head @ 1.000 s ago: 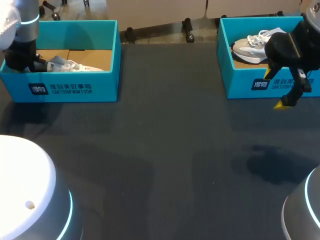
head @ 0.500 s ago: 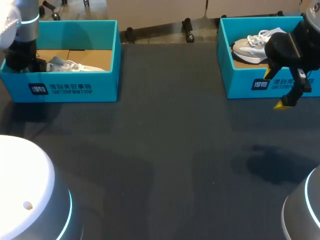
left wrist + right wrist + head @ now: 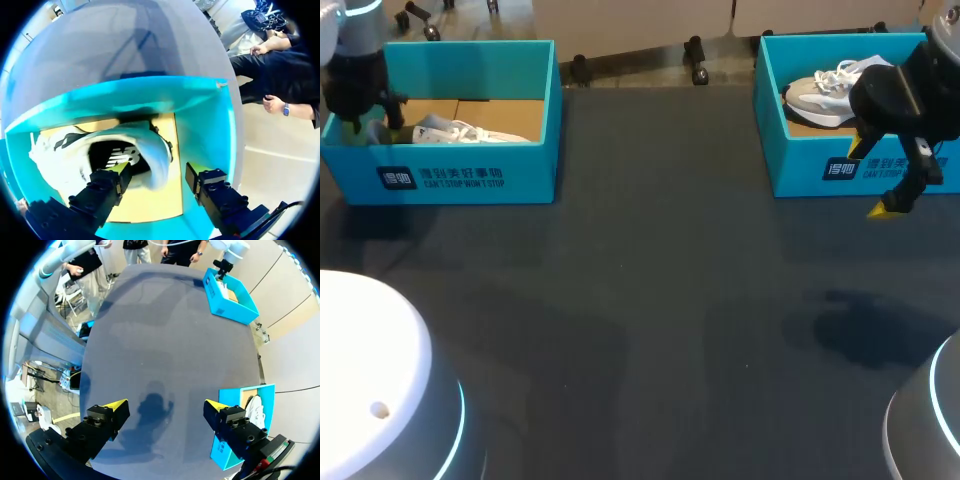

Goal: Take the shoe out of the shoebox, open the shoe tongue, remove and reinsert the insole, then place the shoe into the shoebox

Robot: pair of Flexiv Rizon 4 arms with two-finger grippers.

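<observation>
- The left claw (image 3: 157, 171) hung inside the left shoebox (image 3: 470, 178), fingers spread. One finger was at the mouth of a white sneaker (image 3: 65, 160) and the other outside its heel; the sneaker lay on the box's cardboard floor.
- The step in hand appeared to be the last, placing the shoe into the shoebox, with the pinch just released.
- The next move likely called for lifting the open, empty claw straight up clear of the teal walls.
- The right claw (image 3: 165, 407) hovered spread and empty above the dark worktop (image 3: 670, 300), just in front of the right shoebox (image 3: 800, 165), where a second sneaker (image 3: 820, 90) lay.
</observation>
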